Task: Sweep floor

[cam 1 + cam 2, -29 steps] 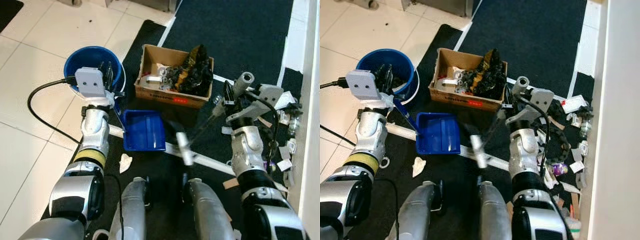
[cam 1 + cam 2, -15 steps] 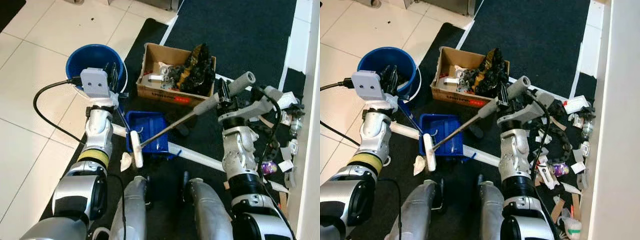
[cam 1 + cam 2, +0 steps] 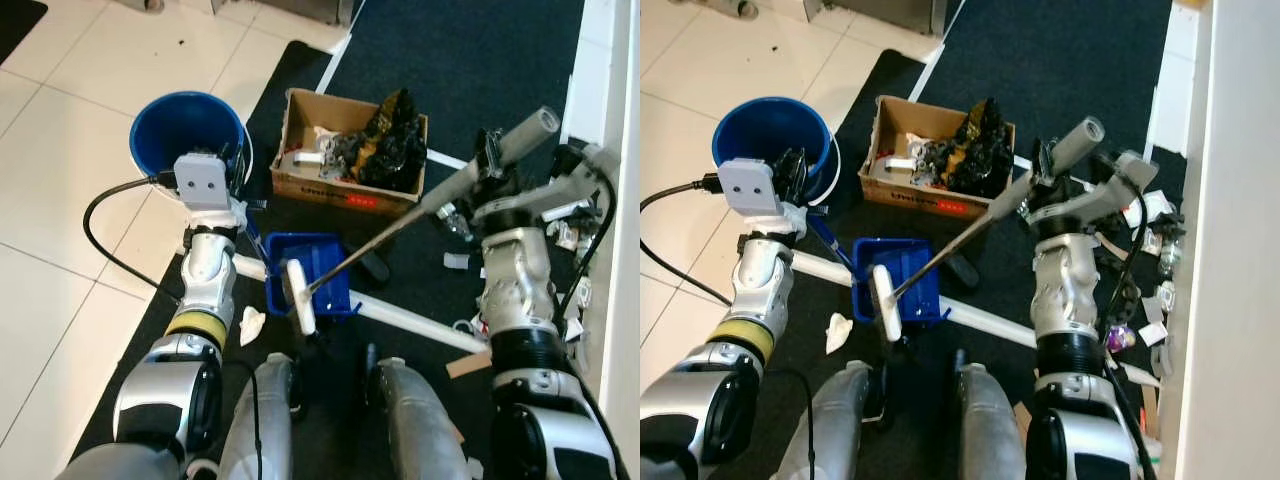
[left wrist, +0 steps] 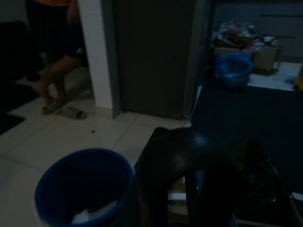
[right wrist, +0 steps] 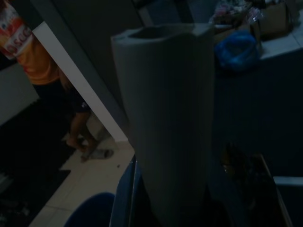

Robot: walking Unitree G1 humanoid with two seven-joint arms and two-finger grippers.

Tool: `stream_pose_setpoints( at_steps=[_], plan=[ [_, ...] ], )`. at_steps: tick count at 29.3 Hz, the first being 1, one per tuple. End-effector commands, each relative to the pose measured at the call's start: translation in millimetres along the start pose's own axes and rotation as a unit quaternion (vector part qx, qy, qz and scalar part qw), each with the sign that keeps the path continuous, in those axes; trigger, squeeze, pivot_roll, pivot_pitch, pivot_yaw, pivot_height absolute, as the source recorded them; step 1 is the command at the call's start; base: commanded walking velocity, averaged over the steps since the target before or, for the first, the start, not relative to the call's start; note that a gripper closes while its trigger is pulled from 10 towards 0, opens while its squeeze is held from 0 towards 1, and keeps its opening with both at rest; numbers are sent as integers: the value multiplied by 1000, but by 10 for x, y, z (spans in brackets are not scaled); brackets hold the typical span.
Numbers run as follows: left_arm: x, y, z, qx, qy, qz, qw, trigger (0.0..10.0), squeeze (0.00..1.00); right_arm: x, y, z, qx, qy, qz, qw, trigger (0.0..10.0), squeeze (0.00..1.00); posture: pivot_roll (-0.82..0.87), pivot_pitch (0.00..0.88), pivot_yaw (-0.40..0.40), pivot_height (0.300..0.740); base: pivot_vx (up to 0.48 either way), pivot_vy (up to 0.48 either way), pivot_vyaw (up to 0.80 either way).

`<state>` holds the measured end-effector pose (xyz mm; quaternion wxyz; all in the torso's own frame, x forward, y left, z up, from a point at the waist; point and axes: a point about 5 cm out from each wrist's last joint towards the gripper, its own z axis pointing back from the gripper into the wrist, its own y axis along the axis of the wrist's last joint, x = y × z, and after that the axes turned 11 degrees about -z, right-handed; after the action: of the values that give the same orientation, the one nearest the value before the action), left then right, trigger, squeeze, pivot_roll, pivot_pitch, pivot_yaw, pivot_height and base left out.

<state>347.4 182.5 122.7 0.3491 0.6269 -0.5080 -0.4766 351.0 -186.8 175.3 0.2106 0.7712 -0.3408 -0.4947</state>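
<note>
Landmark: the blue dustpan (image 3: 312,280), lying on the dark mat (image 3: 480,60) just ahead of the robot's knees.
Paper scrap: a crumpled white scrap (image 3: 251,323) lies on the mat near the dustpan's left side.
Brush: the white brush head (image 3: 297,295) rests at the dustpan's near edge; its long handle (image 3: 400,222) slants up and to the right from there.
Right gripper: the right gripper (image 3: 490,160), up and right of the dustpan, is clamped on the handle's grey foam grip.
Left gripper: the left gripper (image 3: 235,170), just beyond the dustpan's left corner, holds the dustpan's thin blue handle; how its fingers stand cannot be told.
Litter: paper scraps (image 3: 575,235) lie well right of the dustpan, by the white wall.
Cardboard box: the box (image 3: 350,150), full of dark rubbish, stands beyond the dustpan.
Blue bucket: the bucket (image 3: 180,135) stands beyond the dustpan, to the left, on white tiles.
Person: bare legs (image 4: 54,78) show far off in the left wrist view.
</note>
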Motion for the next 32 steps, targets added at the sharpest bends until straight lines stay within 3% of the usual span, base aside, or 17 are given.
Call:
stream_pose_setpoints(
  at_steps=[1, 7, 13, 17, 21, 27, 32],
  plan=[
    [85, -152, 136, -35, -13, 3, 999, 10000, 0, 18, 89, -34, 22, 0, -14, 1000, 10000, 0, 61, 193, -73, 740, 0, 0, 0],
    [37, -245, 256, -51, -1, -6, 999, 10000, 0, -57, 233, -171, 43, 33, 22, 998, 10000, 0, 84, 182, -83, 740, 0, 0, 0],
    [-53, -233, 266, -44, 18, -16, 999, 10000, 0, -132, 177, -217, 28, 56, 118, 991, 10000, 0, 100, 208, -98, 740, 0, 0, 0],
    [-141, -200, 238, -36, 34, -28, 998, 10000, 0, -208, 135, -272, 15, 83, 204, 975, 10000, 0, 104, 236, -105, 740, 0, 0, 0],
    [-258, -160, 204, -29, 62, -40, 997, 10000, 0, -267, 103, -306, 8, 106, 251, 962, 10000, 0, 109, 251, -112, 740, 0, 0, 0],
    [-424, -109, 179, -20, 103, -54, 993, 10000, 0, -277, 77, -306, 5, 114, 266, 957, 10000, 0, 116, 273, -124, 740, 0, 0, 0],
    [-593, -42, 171, -6, 137, -71, 988, 10000, 0, -246, -70, -234, -17, 118, 283, 952, 10000, 0, 125, 319, -131, 740, 0, 0, 0]
  ],
)
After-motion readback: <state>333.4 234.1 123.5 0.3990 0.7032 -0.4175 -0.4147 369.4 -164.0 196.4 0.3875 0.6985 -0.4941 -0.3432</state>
